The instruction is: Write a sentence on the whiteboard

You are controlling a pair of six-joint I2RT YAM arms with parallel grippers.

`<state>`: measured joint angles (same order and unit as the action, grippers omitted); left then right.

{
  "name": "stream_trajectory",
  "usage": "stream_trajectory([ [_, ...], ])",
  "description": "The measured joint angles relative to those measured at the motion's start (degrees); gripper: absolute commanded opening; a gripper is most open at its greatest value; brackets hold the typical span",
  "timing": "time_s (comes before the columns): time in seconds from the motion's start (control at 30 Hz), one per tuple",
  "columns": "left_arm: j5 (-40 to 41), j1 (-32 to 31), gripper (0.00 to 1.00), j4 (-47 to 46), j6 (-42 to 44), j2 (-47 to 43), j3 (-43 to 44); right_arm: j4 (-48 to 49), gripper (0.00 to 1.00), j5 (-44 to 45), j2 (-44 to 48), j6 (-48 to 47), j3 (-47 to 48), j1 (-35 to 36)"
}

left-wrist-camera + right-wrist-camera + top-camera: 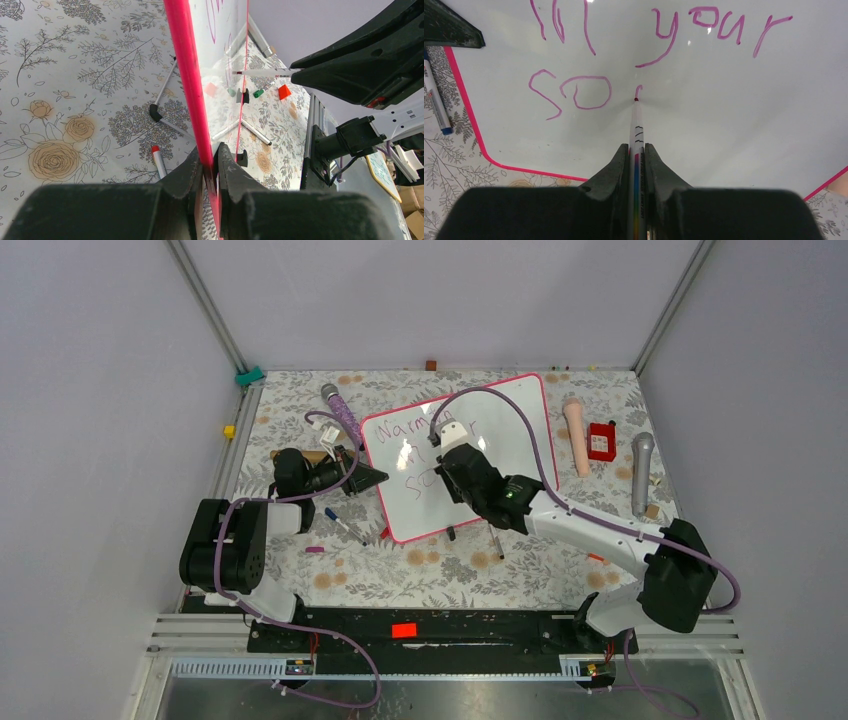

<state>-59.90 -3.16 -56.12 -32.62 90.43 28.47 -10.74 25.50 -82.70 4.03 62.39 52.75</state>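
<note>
The whiteboard (510,415) with its pink-red frame is held up tilted above the middle of the table. My left gripper (372,477) is shut on the frame's left edge (192,90). My right gripper (637,150) is shut on a white marker (637,125) with a rainbow stripe; its tip touches the board. The sentence (664,30) is in purple-pink letters: "in your" above, "so" (569,92) below, and a short fresh stroke (638,90) at the marker tip. In the top view the first line (405,427) is partly hidden by my right arm.
A blue-capped marker (340,523) and other pens lie left of the board, a red-tipped one (159,162) beside my left fingers. A purple microphone (340,408) is at the back left. A beige cylinder (577,435), a red box (601,441) and a grey microphone (641,470) lie right.
</note>
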Motion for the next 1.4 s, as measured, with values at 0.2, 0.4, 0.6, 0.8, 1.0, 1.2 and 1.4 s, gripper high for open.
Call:
stream_trajectory([
  [0.2,0.0,0.0,0.0,0.0,0.0,0.0,0.0,-0.9,0.0,0.0,0.7,1.2,-1.4,0.0],
  [0.4,0.0,0.0,0.0,0.0,0.0,0.0,0.0,-1.5,0.0,2.2,0.7,1.4,-1.4,0.0],
  [0.6,0.1,0.0,0.0,0.0,0.0,0.0,0.0,-3.1,0.0,5.4,-0.5,0.9,0.6,0.0],
  [0.8,0.1,0.0,0.0,0.0,0.0,0.0,0.0,-4.0,0.0,6.5,-1.7,0.1,2.8,-0.1],
  [1.0,0.1,0.0,0.0,0.0,0.0,0.0,0.0,-3.8,0.0,6.6,-2.3,-0.3,4.3,-1.0],
  [1.2,0.1,0.0,0.0,0.0,0.0,0.0,0.0,-3.8,0.0,6.3,-2.2,-0.2,4.2,-1.0],
  [1.4,0.1,0.0,0.0,0.0,0.0,0.0,0.0,-4.2,0.0,5.1,-1.2,1.3,2.5,-1.1],
])
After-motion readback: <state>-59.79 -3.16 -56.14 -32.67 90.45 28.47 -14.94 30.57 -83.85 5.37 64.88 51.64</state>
